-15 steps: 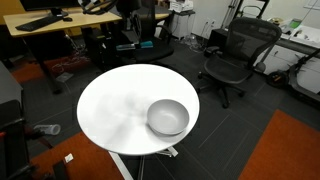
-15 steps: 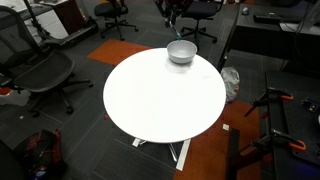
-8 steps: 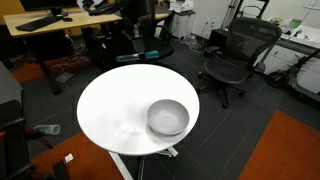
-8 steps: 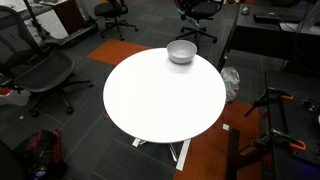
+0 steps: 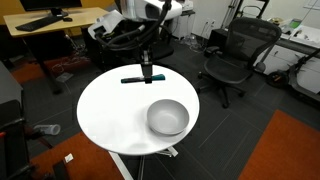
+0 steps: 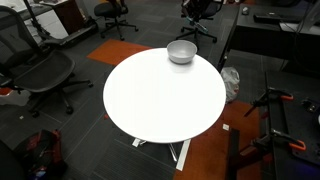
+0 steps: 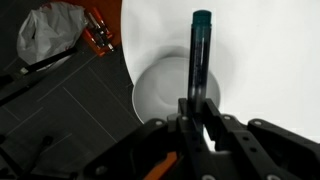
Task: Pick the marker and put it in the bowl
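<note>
My gripper [image 5: 146,70] is shut on the marker [image 5: 130,80], a thin dark stick with a teal section, and holds it level above the far part of the round white table [image 5: 110,115]. In the wrist view the marker [image 7: 200,55] sticks out from between my fingers [image 7: 197,108], its teal tip past the bowl [image 7: 160,95]. The pale grey-white bowl [image 5: 168,117] stands empty near the table's edge, apart from the gripper. It also shows in an exterior view [image 6: 181,51], where the gripper is seen near the top edge.
Black office chairs [image 5: 232,60] [image 6: 45,75] stand around the table. A wooden desk [image 5: 50,22] is behind the arm. An orange carpet patch [image 5: 285,150] lies on the dark floor. A crumpled pale bag [image 7: 55,30] lies on the floor.
The arm has come forward from the background over the table's far edge, carrying the marker. The bowl has not moved.
</note>
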Robot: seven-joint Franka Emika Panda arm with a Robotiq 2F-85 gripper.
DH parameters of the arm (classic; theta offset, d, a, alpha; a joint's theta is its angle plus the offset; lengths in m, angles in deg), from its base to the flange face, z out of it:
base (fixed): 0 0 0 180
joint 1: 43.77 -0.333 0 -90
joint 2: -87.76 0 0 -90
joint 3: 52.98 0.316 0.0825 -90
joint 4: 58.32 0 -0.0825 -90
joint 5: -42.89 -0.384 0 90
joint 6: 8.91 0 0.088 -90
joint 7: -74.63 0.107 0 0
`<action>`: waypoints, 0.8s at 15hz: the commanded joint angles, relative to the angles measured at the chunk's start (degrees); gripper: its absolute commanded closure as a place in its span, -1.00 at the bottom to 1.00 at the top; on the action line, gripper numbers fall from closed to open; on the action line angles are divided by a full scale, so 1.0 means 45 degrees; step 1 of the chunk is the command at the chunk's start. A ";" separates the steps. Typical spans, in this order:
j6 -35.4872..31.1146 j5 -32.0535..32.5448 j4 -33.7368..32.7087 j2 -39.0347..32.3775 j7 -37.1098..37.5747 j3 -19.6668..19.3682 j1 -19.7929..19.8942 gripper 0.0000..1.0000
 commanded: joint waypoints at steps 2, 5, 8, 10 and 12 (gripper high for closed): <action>-0.0308 0.0530 -0.0634 -0.1137 0.0045 -0.0276 0.0020 0.91; -0.0733 0.0782 -0.1031 -0.1903 0.0178 -0.0475 -0.0031 0.91; -0.1121 0.0760 -0.1537 -0.2681 0.0201 -0.0657 -0.0040 0.91; -0.1117 0.0679 -0.1945 -0.3146 0.0113 -0.0747 -0.0009 0.91; -0.1091 0.0584 -0.2418 -0.3628 0.0020 -0.0801 0.0043 0.91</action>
